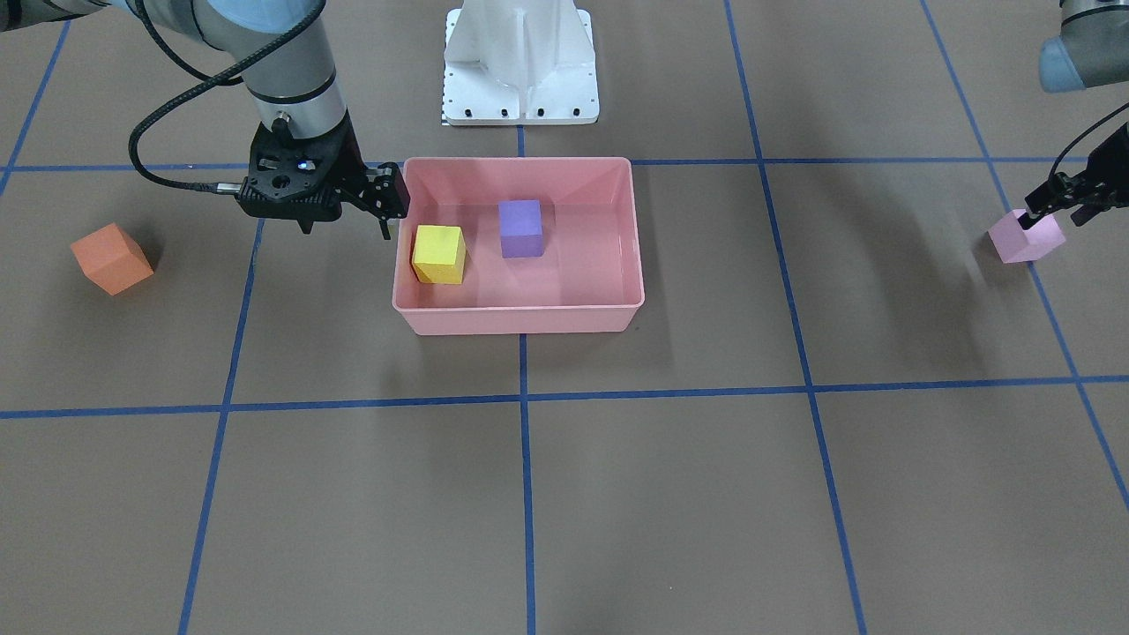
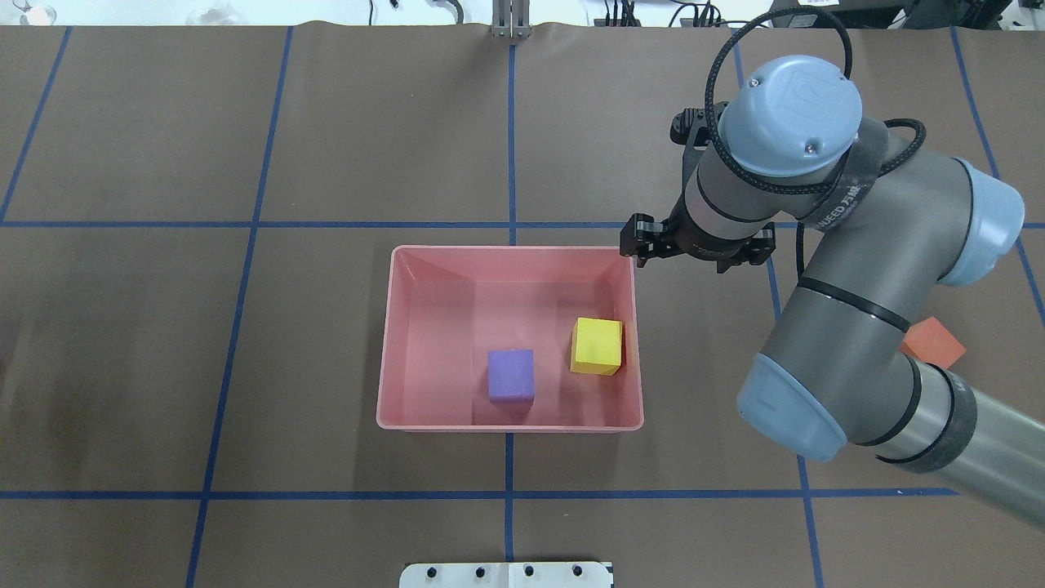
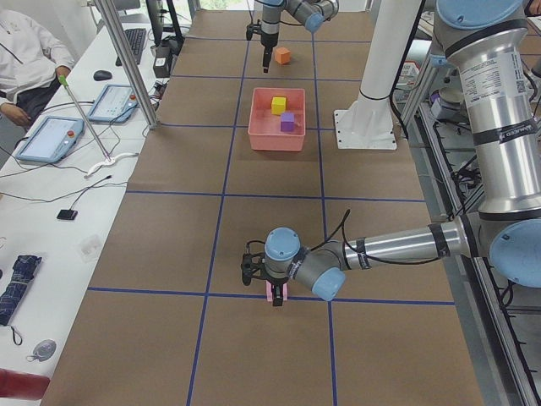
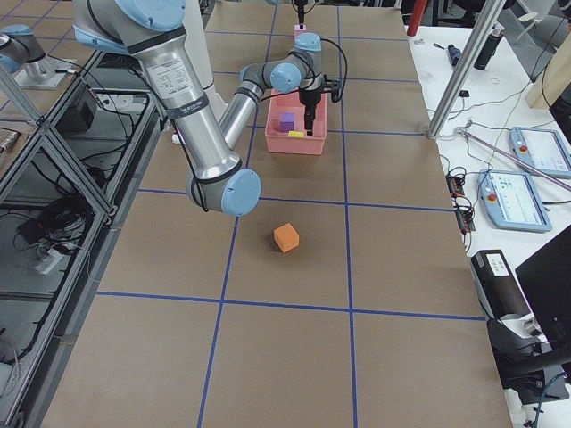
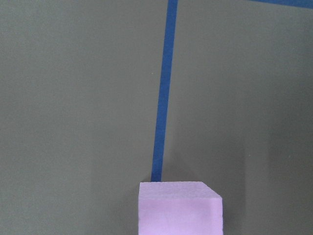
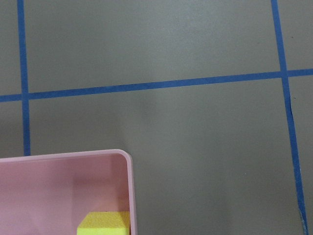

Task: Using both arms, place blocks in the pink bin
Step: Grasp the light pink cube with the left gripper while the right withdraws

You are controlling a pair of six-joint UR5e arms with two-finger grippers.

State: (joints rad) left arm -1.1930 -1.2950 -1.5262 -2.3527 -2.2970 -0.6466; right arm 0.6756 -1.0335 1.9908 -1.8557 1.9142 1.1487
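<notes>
The pink bin (image 1: 520,317) sits mid-table and holds the yellow block (image 1: 438,254) and the purple block (image 1: 520,228). My right gripper (image 1: 346,225) is open and empty, just outside the bin's corner near the yellow block. One of its fingers (image 2: 642,243) shows in the overhead view by the bin's rim (image 2: 506,427). The orange block (image 1: 111,257) lies on the table further out on that side. My left gripper (image 1: 1054,216) is down at the light pink-lilac block (image 1: 1023,242), its fingers wide open. The block (image 5: 179,210) rests on the table.
The robot's white base (image 1: 520,70) stands behind the bin. Blue tape lines cross the brown table. A side bench with tablets (image 3: 51,135) and a seated person (image 3: 25,51) lies beyond the far edge, with metal posts (image 3: 127,59) along it.
</notes>
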